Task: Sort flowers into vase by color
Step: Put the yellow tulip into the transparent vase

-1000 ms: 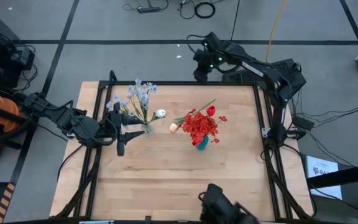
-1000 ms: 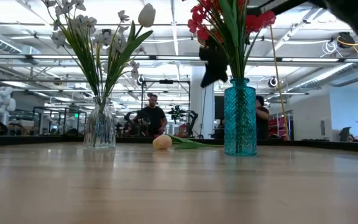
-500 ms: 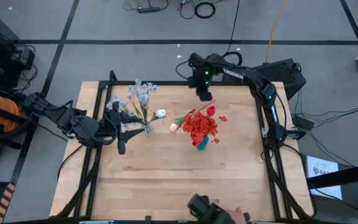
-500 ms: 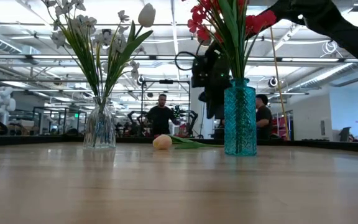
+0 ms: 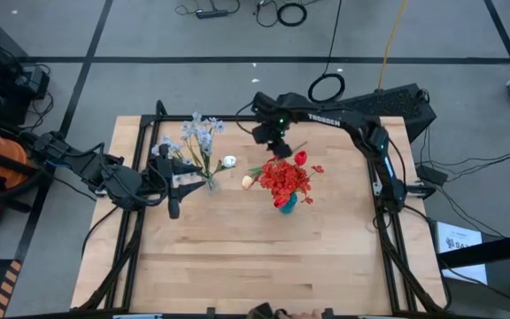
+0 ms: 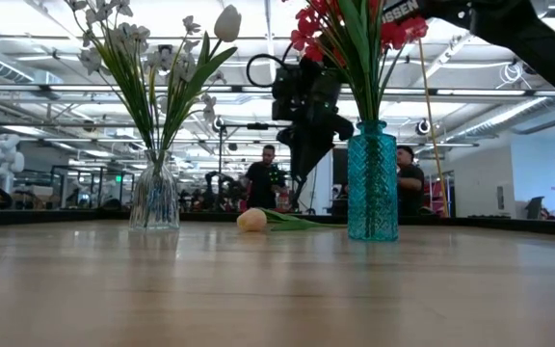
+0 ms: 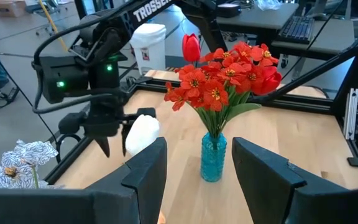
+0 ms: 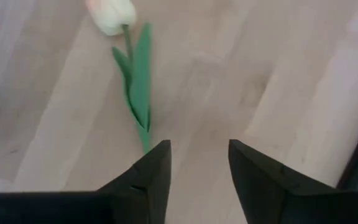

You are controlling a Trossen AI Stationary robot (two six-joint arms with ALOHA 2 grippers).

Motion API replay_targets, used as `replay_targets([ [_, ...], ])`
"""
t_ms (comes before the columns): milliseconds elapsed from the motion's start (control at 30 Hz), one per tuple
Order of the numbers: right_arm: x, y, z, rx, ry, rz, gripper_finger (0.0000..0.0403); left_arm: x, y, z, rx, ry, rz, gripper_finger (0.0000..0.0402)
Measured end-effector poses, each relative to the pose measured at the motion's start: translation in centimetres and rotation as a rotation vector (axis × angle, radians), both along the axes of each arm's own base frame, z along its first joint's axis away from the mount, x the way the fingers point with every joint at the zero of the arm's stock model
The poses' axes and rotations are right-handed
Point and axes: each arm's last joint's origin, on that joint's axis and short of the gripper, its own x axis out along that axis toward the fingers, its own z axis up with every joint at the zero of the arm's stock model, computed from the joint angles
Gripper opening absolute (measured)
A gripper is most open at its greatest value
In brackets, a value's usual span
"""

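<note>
A clear vase [image 6: 154,198] holds pale blue-white sprays [image 5: 200,133] and a white bud [image 5: 228,161]. A teal vase [image 6: 371,183] holds the red flowers [image 5: 285,177]. Between them a cream tulip [image 8: 112,14] lies flat on the table, its green stem [image 8: 138,93] running toward the far edge. My right gripper [image 8: 197,163] hangs open above the stem's free end, fingers pointing down, touching nothing. My left gripper [image 7: 197,171] waits open at the table's left, level, beside the clear vase.
A black frame [image 5: 237,118] runs around the wooden table [image 5: 237,257]. Bare wood lies on the near half. Beyond the far edge, people [image 6: 263,183] stand in the room. Something dark [image 5: 264,312] shows at the near edge.
My right gripper has swung from beyond the table's far edge toward the table's near side and come down, ending over the lying tulip's stem end. The flowers and vases have stayed where they were.
</note>
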Motion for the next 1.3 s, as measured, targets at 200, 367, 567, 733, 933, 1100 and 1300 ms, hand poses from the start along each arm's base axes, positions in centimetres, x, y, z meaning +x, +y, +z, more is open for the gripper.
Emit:
replay_targets([
  [200,0.7,1.9,-1.3,0.002,0.013,0.071,0.0167,0.0,0.0,0.0,0.002,0.004,0.0,0.0187],
  [367,0.7,3.2,-3.0,0.011,0.051,0.106,0.0169,0.0,0.0,0.0,0.002,0.004,0.0,0.0187],
  [567,0.8,4.1,-4.9,-0.022,0.069,0.114,0.0169,0.0,0.0,0.0,0.002,0.004,0.0,0.0187],
  [733,0.8,4.5,-5.8,-0.029,0.063,0.114,0.0168,0.0,0.0,0.0,0.002,0.004,-0.001,0.0187],
  [933,1.2,4.3,-6.0,-0.017,0.016,0.039,0.0146,0.0,0.0,0.0,0.002,0.004,-0.001,0.0187],
  [1100,1.4,4.9,-7.8,0.026,0.076,0.05,0.0129,0.0,0.0,0.0,0.001,0.002,0.0,0.0187],
  [1300,1.9,5.6,-8.0,-0.055,0.083,0.07,0.0118,0.0,0.0,0.0,0.0,-0.001,0.0,0.0187],
])
